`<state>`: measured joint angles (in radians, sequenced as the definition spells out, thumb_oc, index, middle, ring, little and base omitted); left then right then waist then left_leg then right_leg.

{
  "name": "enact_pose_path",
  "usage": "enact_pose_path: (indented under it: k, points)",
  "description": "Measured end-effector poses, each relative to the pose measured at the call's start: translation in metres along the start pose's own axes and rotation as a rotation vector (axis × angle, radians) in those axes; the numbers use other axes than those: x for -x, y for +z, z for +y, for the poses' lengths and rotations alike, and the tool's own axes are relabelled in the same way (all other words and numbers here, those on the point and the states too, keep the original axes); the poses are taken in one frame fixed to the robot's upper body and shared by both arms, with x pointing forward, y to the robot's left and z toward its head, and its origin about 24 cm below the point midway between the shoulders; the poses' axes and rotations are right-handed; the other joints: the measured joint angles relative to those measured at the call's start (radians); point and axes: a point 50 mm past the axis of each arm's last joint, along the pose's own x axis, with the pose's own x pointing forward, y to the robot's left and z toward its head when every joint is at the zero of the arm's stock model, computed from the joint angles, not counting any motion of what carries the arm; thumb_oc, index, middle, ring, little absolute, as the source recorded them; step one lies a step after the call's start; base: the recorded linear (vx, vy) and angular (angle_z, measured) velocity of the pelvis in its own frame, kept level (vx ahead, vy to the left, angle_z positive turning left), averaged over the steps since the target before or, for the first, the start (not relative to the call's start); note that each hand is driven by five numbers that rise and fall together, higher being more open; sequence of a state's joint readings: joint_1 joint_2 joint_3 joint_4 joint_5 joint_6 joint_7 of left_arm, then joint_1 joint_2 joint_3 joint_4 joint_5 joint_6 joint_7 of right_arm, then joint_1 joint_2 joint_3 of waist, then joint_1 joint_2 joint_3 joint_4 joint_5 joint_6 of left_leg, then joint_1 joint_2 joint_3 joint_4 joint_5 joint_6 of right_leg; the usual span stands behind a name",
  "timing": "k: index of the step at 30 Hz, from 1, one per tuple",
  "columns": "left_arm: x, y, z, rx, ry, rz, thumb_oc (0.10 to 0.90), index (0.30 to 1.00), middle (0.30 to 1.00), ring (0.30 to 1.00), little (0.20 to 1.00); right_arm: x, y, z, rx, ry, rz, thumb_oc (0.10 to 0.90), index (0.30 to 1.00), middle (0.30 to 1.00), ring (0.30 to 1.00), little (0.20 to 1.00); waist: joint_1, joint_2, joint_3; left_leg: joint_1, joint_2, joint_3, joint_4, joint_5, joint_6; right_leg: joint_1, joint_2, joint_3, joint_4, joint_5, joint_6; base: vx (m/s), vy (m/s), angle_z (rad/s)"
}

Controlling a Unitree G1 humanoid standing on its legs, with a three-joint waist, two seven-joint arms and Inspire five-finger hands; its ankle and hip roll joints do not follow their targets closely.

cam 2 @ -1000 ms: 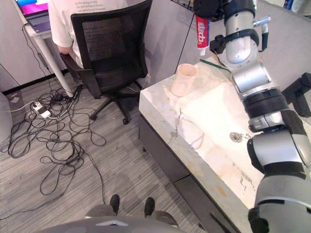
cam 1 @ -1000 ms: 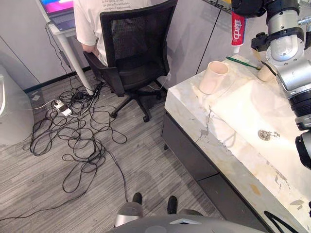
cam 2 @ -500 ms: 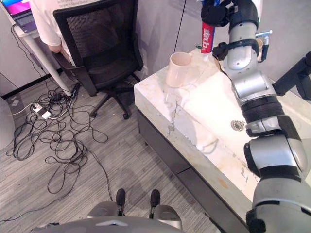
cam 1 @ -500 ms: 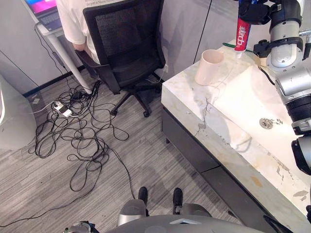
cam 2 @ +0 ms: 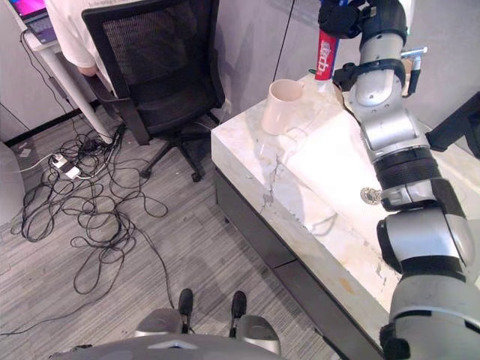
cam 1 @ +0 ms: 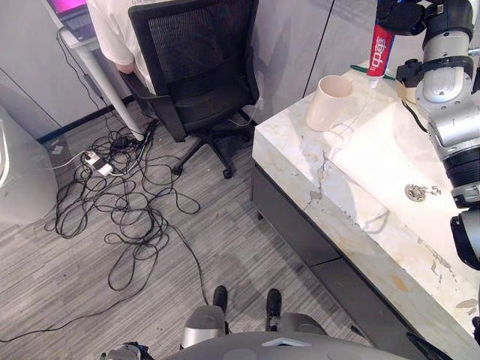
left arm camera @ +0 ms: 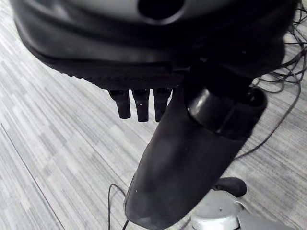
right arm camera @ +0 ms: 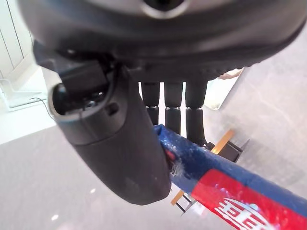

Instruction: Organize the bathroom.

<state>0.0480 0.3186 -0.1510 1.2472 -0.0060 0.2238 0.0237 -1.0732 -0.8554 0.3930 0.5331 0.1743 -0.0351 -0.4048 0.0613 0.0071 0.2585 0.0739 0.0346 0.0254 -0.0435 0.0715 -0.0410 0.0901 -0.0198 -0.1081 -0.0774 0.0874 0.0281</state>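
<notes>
Nearby: cup (cam 1: 328, 102), toothbrush (cam 1: 367, 69), office chair (cam 1: 196, 67).

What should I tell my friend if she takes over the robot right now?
Right hand: shut on the toothpaste tube, held up near the wall, hanging cap-down behind the cup.
Left hand: open, holding nothing, over the floor.
The cup stands upright on the counter corner beside the sink basin; a green toothbrush lies behind it.
Done: tube picked up.
Left: probably lower the tube into the cup, then the toothbrush.
</notes>
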Motion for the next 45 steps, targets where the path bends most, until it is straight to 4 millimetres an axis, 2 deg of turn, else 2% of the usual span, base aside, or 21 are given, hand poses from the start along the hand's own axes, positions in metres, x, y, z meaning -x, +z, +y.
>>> enact_pose_path:
  k: [4, 10, 14, 17, 21, 28, 33, 45]
  points:
    - [0.000, 0.000, -0.001, 0.026, -0.008, 0.001, 0.800, 0.900, 0.900, 0.900, 0.900, 0.000, 0.000, 0.000, -0.003, 0.000, 0.001, 0.400, 0.300, 0.300, 0.300, 0.300, 0.005, -0.011, -0.001, 0.002, -0.001, 0.000, -0.002, 0.000, 0.001, 0.002, -0.001, 0.000, 0.000, 0.000, 0.000, 0.04, 0.030, -0.01]
    - [0.000, -0.001, -0.001, 0.030, -0.008, 0.006, 0.800, 0.900, 0.900, 0.900, 0.900, 0.000, 0.000, 0.000, -0.037, 0.001, 0.014, 0.400, 0.300, 0.300, 0.300, 0.300, 0.019, -0.048, -0.016, 0.002, -0.004, 0.000, -0.003, 0.001, 0.002, 0.001, -0.003, 0.001, 0.000, -0.001, 0.000, 0.01, 0.004, 0.00]
    - [0.000, -0.001, -0.001, 0.035, -0.009, 0.008, 0.800, 0.900, 0.900, 0.900, 0.900, 0.000, 0.002, 0.002, -0.044, 0.005, 0.006, 0.400, 0.300, 0.300, 0.300, 0.300, 0.025, -0.056, -0.021, 0.001, -0.007, -0.001, -0.003, 0.001, 0.003, 0.002, -0.007, 0.000, 0.000, -0.001, 0.000, 0.00, 0.000, 0.00]
    - [0.000, -0.004, -0.001, 0.036, -0.007, 0.023, 0.800, 0.900, 0.900, 0.900, 0.900, 0.002, 0.004, 0.012, -0.075, 0.022, 0.009, 0.400, 0.300, 0.300, 0.300, 0.300, 0.028, -0.059, -0.023, -0.001, -0.009, -0.002, 0.001, 0.001, 0.003, 0.002, -0.008, -0.001, 0.000, -0.001, 0.000, 0.00, 0.000, 0.00]
    - [0.000, -0.005, -0.001, 0.037, -0.001, 0.031, 0.800, 0.900, 0.900, 0.900, 0.900, 0.004, 0.006, 0.023, -0.104, 0.041, 0.011, 0.400, 0.300, 0.300, 0.300, 0.300, 0.036, -0.057, -0.024, -0.012, -0.009, -0.009, 0.009, 0.001, 0.003, 0.000, -0.009, -0.014, 0.000, -0.001, 0.000, 0.02, 0.014, 0.09]
    - [0.000, -0.007, -0.002, 0.039, -0.017, 0.035, 0.800, 0.900, 0.900, 0.900, 0.900, 0.004, 0.003, 0.024, -0.098, 0.040, 0.031, 0.400, 0.300, 0.300, 0.300, 0.300, 0.065, -0.036, -0.032, -0.019, -0.014, -0.018, 0.011, 0.002, 0.004, -0.004, -0.013, -0.023, 0.000, -0.002, -0.001, 0.00, 0.017, 0.05]
    - [0.000, -0.007, -0.001, 0.046, -0.018, 0.040, 0.800, 0.900, 0.900, 0.900, 0.900, 0.004, 0.001, 0.026, -0.090, 0.047, 0.035, 0.400, 0.300, 0.300, 0.300, 0.300, 0.059, -0.019, -0.032, -0.038, -0.017, -0.018, 0.023, 0.004, 0.006, -0.017, -0.015, -0.023, 0.000, -0.001, -0.001, -0.02, 0.000, 0.00]
    - [0.000, -0.002, -0.002, 0.041, -0.022, 0.039, 0.800, 0.900, 0.900, 0.900, 0.900, 0.004, -0.001, 0.025, -0.087, 0.040, 0.043, 0.400, 0.300, 0.300, 0.300, 0.300, 0.033, -0.016, -0.030, -0.037, -0.014, -0.016, 0.023, 0.003, 0.006, -0.017, -0.012, -0.021, 0.000, -0.001, -0.001, 0.00, -0.003, 0.00]
